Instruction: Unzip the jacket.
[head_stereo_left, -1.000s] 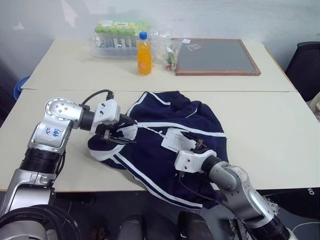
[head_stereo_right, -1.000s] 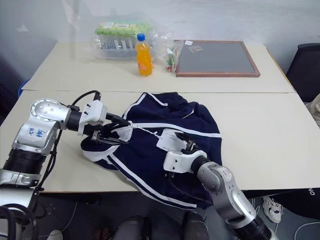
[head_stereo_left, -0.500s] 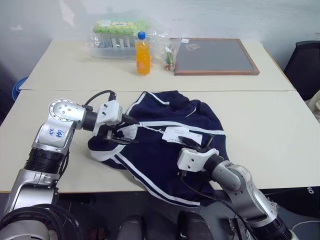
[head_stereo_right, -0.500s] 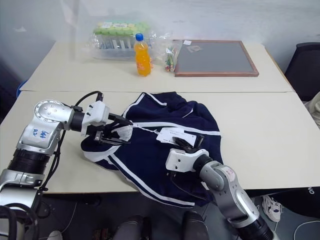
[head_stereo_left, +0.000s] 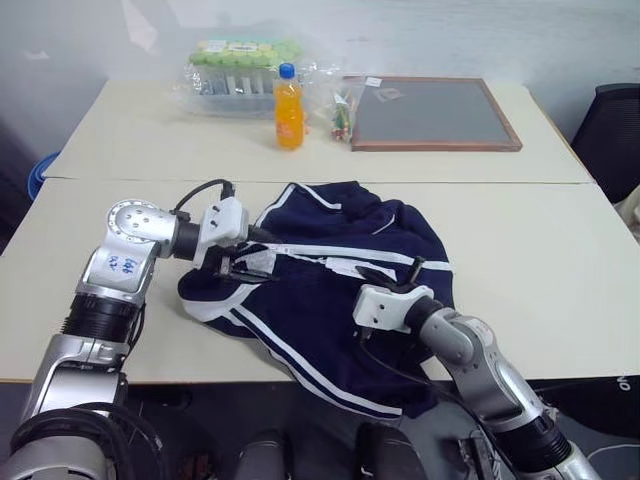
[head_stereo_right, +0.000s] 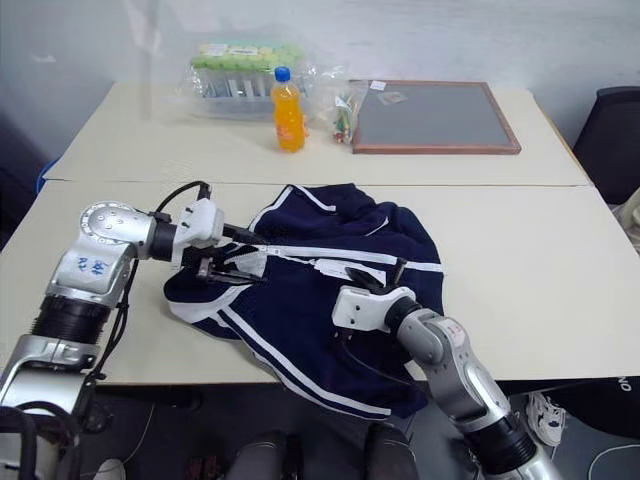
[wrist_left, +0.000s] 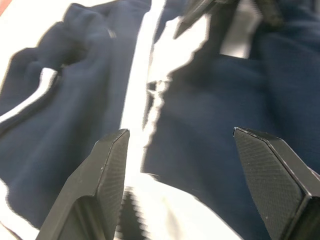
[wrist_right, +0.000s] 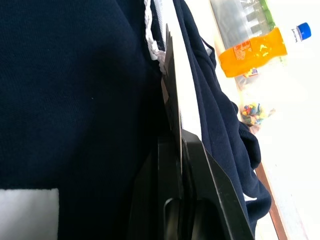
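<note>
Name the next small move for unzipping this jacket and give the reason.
Probably close the left gripper on the collar. Its fingers are spread over the jacket with nothing pinched, while the right gripper is already shut at the white paper tag. Pinning the fabric should come before any pull.

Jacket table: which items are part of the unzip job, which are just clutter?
Job:
- jacket
- white tag on the jacket
- left claw, open over the collar end
- right claw, shut at the tag

Clutter, back table:
- orange drink bottle
- wrapped pack of green-capped bottles
- framed board
- small bag of bits
</note>
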